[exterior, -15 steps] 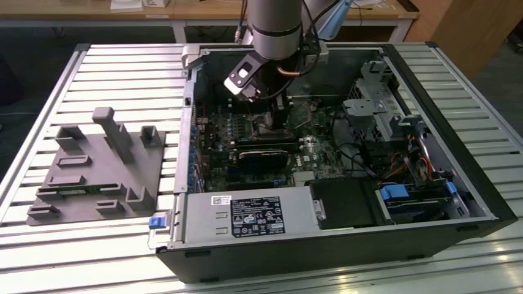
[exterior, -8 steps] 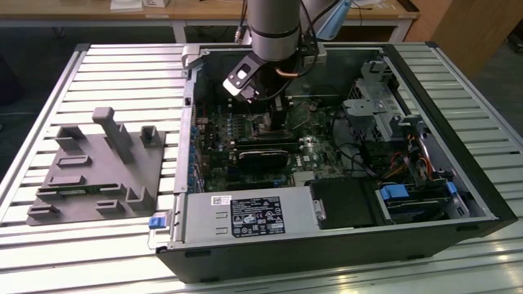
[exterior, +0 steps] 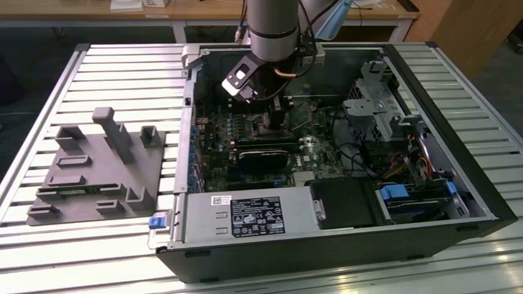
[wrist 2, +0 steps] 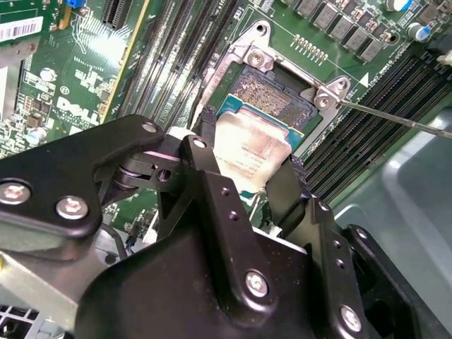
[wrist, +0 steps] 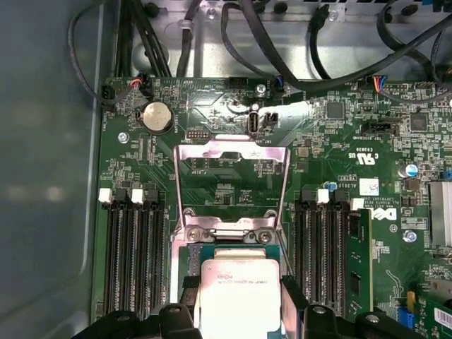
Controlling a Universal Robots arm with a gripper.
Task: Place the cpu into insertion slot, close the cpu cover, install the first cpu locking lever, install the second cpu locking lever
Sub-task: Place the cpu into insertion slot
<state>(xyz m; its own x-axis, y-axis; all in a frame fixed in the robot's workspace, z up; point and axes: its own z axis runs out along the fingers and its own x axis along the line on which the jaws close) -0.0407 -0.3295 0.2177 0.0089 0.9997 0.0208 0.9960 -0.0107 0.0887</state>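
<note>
So the fingers (wrist 2: 203, 152) are clamping the cpu (wrist 2: 251, 152) by two opposite edges, closed just to the chip's width, and holding it right over the insertion slot (wrist 2: 272, 95). In the exterior view this is all happening in the upper middle of the frame, where the arm (exterior: 274, 27) is reaching down into the open case (exterior: 327, 257) sitting on the counter (exterior: 106, 67). I can't tell if the chip is touching the socket rim yet; in the second wrist view it's looking a bit tilted. The cpu cover (wrist: 194, 152) is standing flipped up, so the slot is lying open.

My take on doing this bit right: keeping the chip dead level, squaring its edges to the socket frame, and going straight down with no sliding, since those pins are looking fragile.

The chip itself is showing as a small pale silvery square with a flat metal top and some faint print.
</note>
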